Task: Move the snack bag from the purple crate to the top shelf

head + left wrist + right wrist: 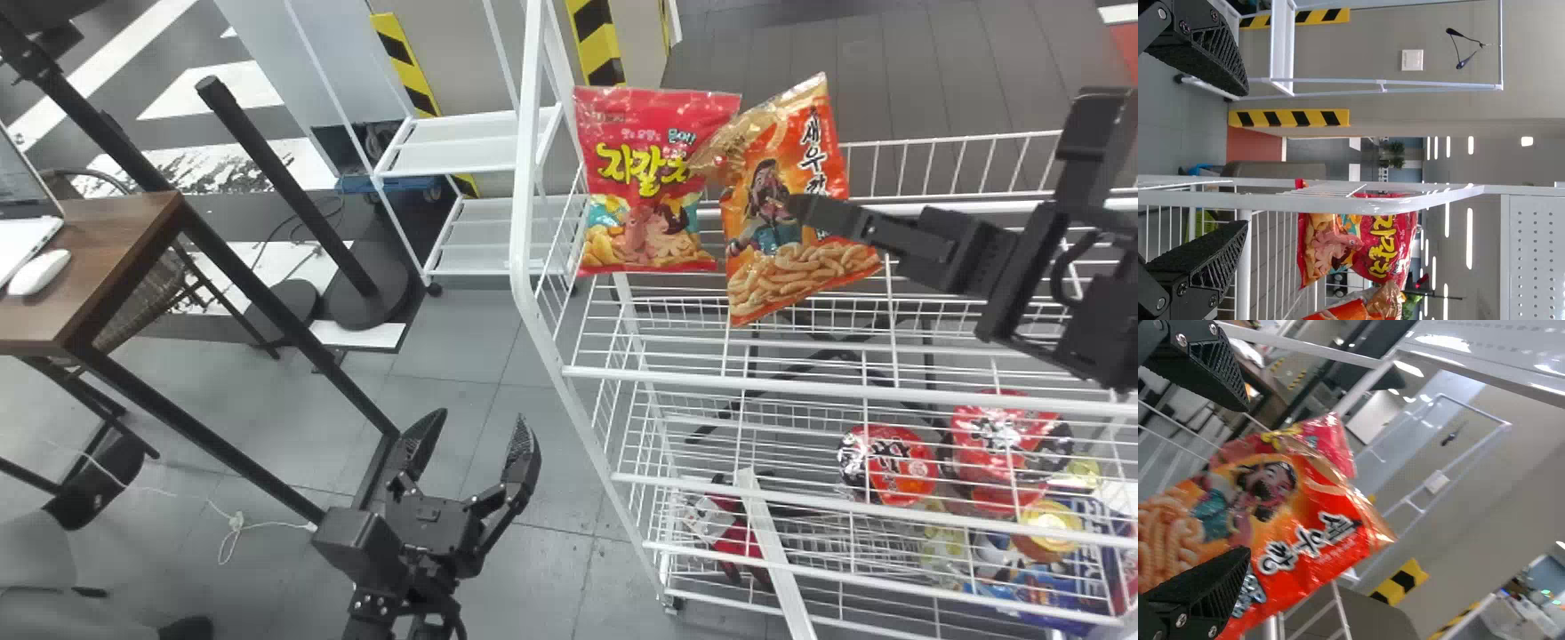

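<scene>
So, biggest thing first: one tall white wire rack, stacked tiers, with two snack bags up in an upper basket and a bunch of packaged food down low. Behind it to the left there's a smaller white rack, and I count two shelves on it. Over at far left is one brown desk carrying a laptop and a mouse.

Two grippers, one per arm. The left gripper hangs left of the big rack, well apart from the bags, its two fingers spread wide around nothing. The right gripper is over at the bags, and the right wrist view has its two fingers spread too, with part of the orange bag between them and one finger overlapping the bag. Can't tell if anything's touching.

Now the bags, one red snack bag and one orange snack bag, side by side at the left end of that upper basket, both propped up. The orange one is on the right and its top corner overlaps the red one's edge.

Lower basket: two red noodle bowls near the right side, a blue package below them, and one yellow-topped cup. Smallest of the lot is the white mouse by the laptop.
</scene>
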`<control>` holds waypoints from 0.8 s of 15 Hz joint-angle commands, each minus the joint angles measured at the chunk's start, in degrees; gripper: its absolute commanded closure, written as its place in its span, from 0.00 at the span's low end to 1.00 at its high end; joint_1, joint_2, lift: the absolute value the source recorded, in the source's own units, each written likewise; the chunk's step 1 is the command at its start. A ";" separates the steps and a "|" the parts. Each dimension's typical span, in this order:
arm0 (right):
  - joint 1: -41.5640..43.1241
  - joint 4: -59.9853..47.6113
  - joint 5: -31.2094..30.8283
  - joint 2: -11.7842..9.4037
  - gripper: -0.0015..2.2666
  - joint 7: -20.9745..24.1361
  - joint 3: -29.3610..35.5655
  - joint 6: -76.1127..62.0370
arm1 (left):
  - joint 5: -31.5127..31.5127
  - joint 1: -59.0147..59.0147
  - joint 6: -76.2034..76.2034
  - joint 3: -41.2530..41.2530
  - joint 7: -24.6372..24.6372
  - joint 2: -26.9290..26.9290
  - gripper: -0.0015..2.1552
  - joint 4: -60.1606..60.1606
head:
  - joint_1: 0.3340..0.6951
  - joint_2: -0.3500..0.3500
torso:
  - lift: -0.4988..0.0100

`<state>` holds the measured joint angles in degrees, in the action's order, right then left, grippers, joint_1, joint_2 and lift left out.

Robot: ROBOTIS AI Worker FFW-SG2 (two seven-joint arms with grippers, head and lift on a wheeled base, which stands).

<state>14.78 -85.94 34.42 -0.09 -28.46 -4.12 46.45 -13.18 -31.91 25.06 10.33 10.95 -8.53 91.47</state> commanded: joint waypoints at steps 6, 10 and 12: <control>-6.17 -14.43 -0.50 -0.26 0.00 6.13 2.53 17.32 | 0.00 0.27 -0.07 0.04 0.03 0.09 0.06 -0.07 | 1.00 1.00 | 0.98; -7.49 -17.41 -2.52 -0.26 0.00 6.04 1.66 16.96 | -0.09 0.18 0.11 0.21 -0.05 0.09 0.06 -0.07 | 1.00 1.00 | 0.98; -10.83 -19.88 -3.40 -0.26 0.00 6.40 0.69 9.23 | -0.09 0.09 0.11 0.30 -0.05 0.09 0.06 -0.07 | 1.00 1.00 | 0.98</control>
<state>6.12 -104.02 31.85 -0.35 -22.35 -2.76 60.14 -13.26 -31.76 25.16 10.59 10.89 -8.41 91.40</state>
